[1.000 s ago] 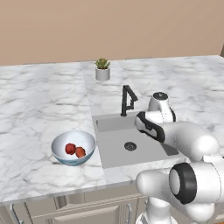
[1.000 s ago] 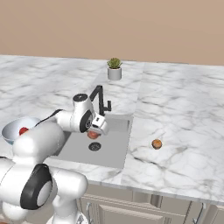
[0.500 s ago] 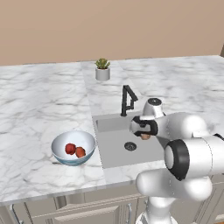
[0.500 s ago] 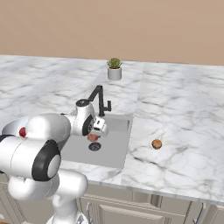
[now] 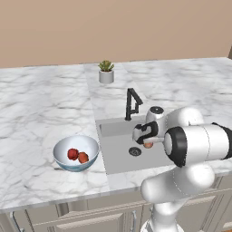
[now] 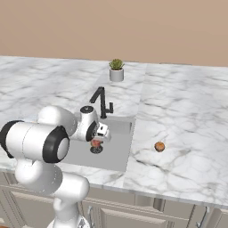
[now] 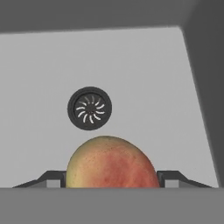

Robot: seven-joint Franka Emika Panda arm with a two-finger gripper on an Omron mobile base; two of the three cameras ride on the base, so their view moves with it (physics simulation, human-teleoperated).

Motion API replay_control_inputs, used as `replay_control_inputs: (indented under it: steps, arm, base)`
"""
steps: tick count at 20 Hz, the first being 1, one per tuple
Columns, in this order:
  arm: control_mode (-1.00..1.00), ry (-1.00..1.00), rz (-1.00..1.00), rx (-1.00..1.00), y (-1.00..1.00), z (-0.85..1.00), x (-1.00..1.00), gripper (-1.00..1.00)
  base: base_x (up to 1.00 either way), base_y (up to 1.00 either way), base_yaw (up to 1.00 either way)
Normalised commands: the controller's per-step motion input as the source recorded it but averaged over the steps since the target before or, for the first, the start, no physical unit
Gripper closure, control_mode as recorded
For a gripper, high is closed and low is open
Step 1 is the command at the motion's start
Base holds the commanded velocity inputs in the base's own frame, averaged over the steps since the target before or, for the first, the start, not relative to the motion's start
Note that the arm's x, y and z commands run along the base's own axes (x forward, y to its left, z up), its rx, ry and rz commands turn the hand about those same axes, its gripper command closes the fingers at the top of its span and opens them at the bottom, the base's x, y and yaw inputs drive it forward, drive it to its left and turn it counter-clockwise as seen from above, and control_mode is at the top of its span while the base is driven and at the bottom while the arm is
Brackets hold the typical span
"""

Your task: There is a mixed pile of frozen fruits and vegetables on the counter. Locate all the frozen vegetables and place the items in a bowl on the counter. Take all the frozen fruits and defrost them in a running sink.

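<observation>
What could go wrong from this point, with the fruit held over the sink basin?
1. The fruit sits between the fingers above the sink floor, close to the drain; released here, it may roll across the flat basin or settle on the drain.
2. No water is visibly running from the faucet, so defrosting may not start.
3. A second fruit is on the counter right of the sink, not yet collected.

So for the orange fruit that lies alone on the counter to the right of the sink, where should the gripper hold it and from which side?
Take the orange fruit across its widest middle, coming straight down from above. It is a small round ball lying free on the flat counter, with nothing beside it, so probably any finger direction works.
</observation>
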Motion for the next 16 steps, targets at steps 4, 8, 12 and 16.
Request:
replay_control_inputs:
  steps: [4,8,12,16]
  arm:
    - [-1.00,0.01,0.00,0.00,0.00,-0.13,-0.01,1.00]
    - [-1.00,0.00,0.00,0.00,0.00,-0.31,0.08,1.00]
    - [-1.00,0.00,0.00,0.00,0.00,-0.28,0.11,1.00]
    - [-1.00,0.00,0.00,0.00,0.00,-0.18,0.01,1.00]
  base:
    - [0.00,0.00,0.00]
    - [0.00,0.00,0.00]
    - [0.00,0.00,0.00]
    - [0.00,0.00,0.00]
